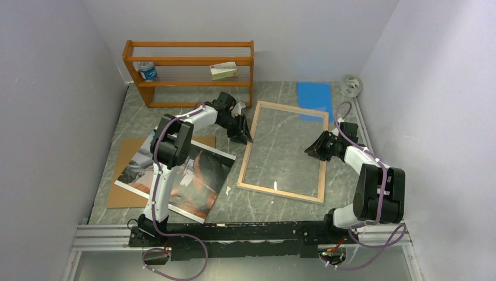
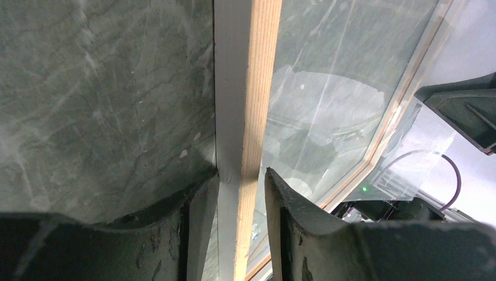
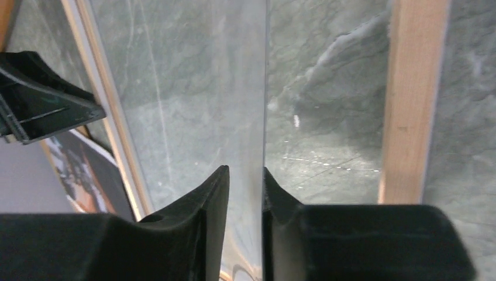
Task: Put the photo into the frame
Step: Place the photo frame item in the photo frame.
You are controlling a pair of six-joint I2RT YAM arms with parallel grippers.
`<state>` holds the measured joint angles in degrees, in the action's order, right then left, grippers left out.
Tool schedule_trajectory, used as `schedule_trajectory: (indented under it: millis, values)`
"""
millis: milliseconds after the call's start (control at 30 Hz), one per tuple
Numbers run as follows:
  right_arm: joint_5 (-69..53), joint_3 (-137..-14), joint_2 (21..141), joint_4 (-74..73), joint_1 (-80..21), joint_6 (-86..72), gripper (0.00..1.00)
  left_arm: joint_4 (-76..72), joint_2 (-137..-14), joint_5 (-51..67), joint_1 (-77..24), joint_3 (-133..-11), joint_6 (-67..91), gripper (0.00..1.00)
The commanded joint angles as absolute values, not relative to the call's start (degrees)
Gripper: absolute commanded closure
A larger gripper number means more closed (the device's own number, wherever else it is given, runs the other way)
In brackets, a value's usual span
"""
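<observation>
Left gripper part open across the left rail of the frame near the far corner; right gripper jaws narrow around the glass pane edge, pinched or not I cannot tell. The photo lies face up on the backing board, on the near side and outboard of the left gripper, well apart from the right one. Its long axis crosses the frame's; left arm is nearer

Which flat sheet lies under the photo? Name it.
The brown board, left of the frame: the photo overlaps it. The blue sheet lies far right, away from the photo.
</observation>
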<state>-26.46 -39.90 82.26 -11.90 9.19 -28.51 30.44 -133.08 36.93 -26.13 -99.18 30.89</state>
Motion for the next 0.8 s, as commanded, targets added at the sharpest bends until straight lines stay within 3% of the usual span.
schedule_trajectory:
  millis: [0,233,500,600,700,767]
  values:
    - [-33.88,-40.63,81.76,-8.62,8.97,-28.13,0.77,32.63,-137.84,26.61,-26.56,-93.91,26.88,0.55]
    - [-39.87,-40.37,82.86,-8.8,8.96,-30.66,0.83,30.59,-137.32,26.54,-26.19,-93.84,25.27,0.63]
    - [-39.77,-39.51,85.54,-11.04,8.96,-33.12,0.85,33.27,-136.58,17.95,-25.53,-93.73,26.35,0.69]
    - [-36.98,-41.04,85.61,-15.05,8.96,-32.27,0.76,31.75,-135.52,18.66,-24.81,-91.86,26.97,0.67]
    - [-32.56,-43.54,84.85,-19.34,8.96,-30.58,0.51,31.49,-135.22,19.64,-24.78,-91.75,26.64,0.64]
    - [-30.07,-45.03,84.14,-21.82,8.96,-29.36,0.4,31.38,-135.11,19.86,-24.74,-91.92,26.51,0.62]
